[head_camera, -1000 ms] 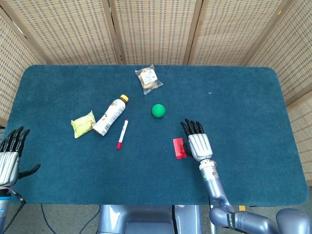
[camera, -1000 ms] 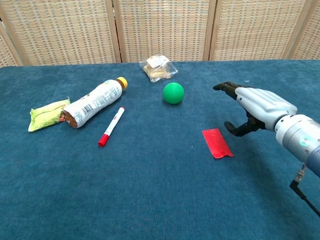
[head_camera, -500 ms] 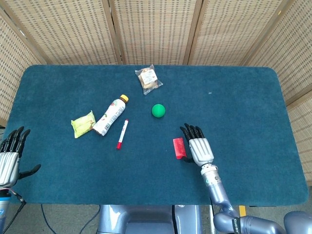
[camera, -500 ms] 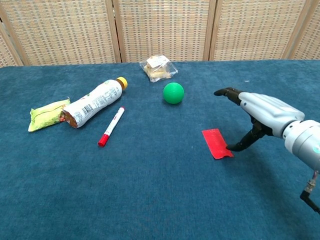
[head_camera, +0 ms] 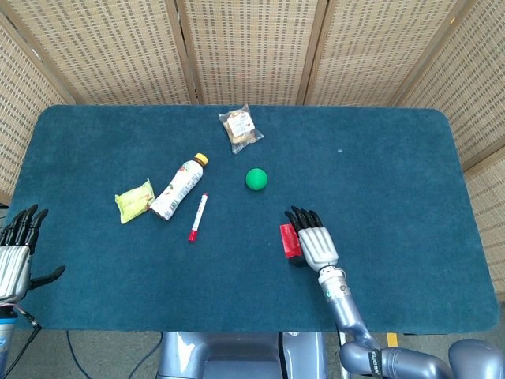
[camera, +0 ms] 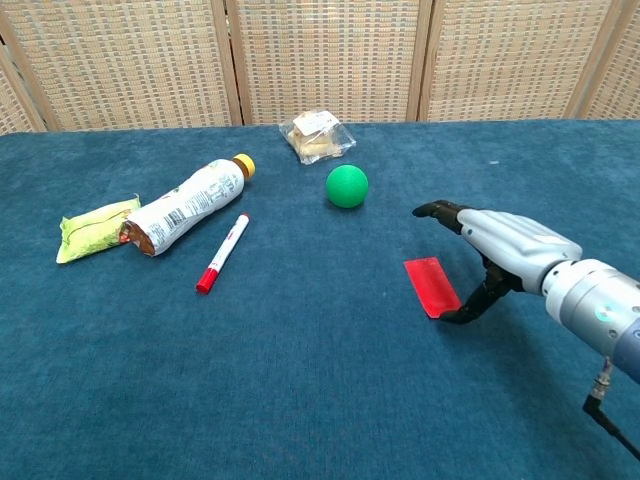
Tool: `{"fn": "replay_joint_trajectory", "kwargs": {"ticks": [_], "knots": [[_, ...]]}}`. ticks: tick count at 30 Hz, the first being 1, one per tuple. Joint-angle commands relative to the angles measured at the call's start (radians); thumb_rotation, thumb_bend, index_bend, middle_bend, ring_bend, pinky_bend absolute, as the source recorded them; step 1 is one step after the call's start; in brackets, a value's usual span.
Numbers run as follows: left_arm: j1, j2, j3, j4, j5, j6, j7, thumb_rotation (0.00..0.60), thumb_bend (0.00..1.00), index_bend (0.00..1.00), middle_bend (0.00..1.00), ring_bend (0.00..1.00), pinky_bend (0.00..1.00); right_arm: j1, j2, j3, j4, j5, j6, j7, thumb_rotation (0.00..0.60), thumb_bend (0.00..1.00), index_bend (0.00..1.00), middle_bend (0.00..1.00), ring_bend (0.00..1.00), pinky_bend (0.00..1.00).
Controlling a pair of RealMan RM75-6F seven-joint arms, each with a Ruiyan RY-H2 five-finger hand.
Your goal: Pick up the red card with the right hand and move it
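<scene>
The red card (head_camera: pixel 289 239) (camera: pixel 429 284) lies flat on the blue table cloth, right of centre. My right hand (head_camera: pixel 312 241) (camera: pixel 505 250) hovers over the card's right side, fingers stretched out above it and pointing away from me. In the chest view its thumb reaches down to the card's near right corner and seems to touch it; the card is not lifted. In the head view the hand hides the card's right edge. My left hand (head_camera: pixel 15 257) hovers at the table's left edge, fingers spread and holding nothing; only the head view shows it.
A green ball (head_camera: pixel 256 179) (camera: pixel 347 186) sits just beyond the card. Further left lie a red marker (head_camera: pixel 197 216) (camera: pixel 222 252), a toppled bottle (head_camera: pixel 179 187) (camera: pixel 185 207) and a yellow-green packet (head_camera: pixel 135 200) (camera: pixel 95 229). A clear snack bag (head_camera: pixel 241 128) (camera: pixel 317 136) lies at the back.
My right hand has slid left and slightly nearer, coming over the card's right side. Its thumb has dropped to the card's near right corner. The card and left hand have not moved.
</scene>
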Motion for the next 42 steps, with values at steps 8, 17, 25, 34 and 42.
{"fn": "replay_joint_trajectory", "kwargs": {"ticks": [8, 17, 25, 34, 42], "knots": [[-0.003, -0.003, -0.001, 0.002, -0.007, -0.008, 0.005, 0.600, 0.05, 0.00, 0.00, 0.00, 0.13, 0.015, -0.017, 0.011, 0.046, 0.033, -0.033, -0.014, 0.600, 0.28, 0.06, 0.00, 0.00, 0.00], [-0.001, 0.000, -0.002, 0.002, -0.003, 0.000, -0.004, 0.600, 0.05, 0.00, 0.00, 0.00, 0.13, 0.026, -0.047, 0.015, 0.085, 0.033, -0.032, -0.019, 0.600, 0.46, 0.06, 0.00, 0.00, 0.00], [0.000, 0.004, -0.001, 0.000, -0.003, -0.001, -0.012, 0.600, 0.05, 0.00, 0.00, 0.00, 0.13, 0.020, -0.035, 0.004, 0.074, 0.036, -0.043, -0.019, 0.600, 0.50, 0.14, 0.00, 0.00, 0.00], [0.000, 0.005, 0.001, -0.005, 0.002, 0.001, -0.013, 0.600, 0.06, 0.00, 0.00, 0.00, 0.13, 0.009, -0.003, -0.005, 0.035, 0.045, -0.050, -0.020, 0.600, 0.41, 0.48, 0.00, 0.00, 0.00], [0.000, 0.005, 0.002, -0.004, 0.005, 0.000, -0.015, 0.600, 0.06, 0.00, 0.00, 0.00, 0.13, 0.010, -0.003, -0.005, 0.038, 0.053, -0.054, -0.027, 0.600, 0.38, 0.62, 0.03, 0.00, 0.00]]}}
